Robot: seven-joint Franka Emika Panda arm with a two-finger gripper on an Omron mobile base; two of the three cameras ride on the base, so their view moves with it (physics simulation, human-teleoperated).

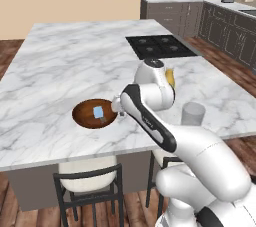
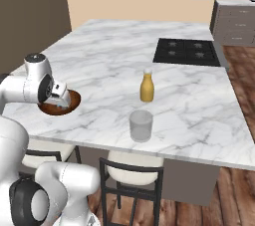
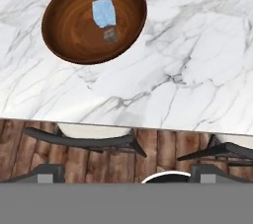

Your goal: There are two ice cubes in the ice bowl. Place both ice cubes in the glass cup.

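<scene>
The dark-brown ice bowl sits on the marble counter near its front edge. One pale blue ice cube lies inside it, with a small greyish patch beside it that I cannot identify. The bowl and cube also appear in the left base view. My gripper hangs open and empty above the counter's front edge, just beside the bowl; its hand is at the bowl's right rim. The glass cup stands upright well to the right.
An orange-yellow bottle stands behind the cup, partly hidden by my arm in the left base view. A black cooktop lies at the counter's far side. Stools stand below the front edge.
</scene>
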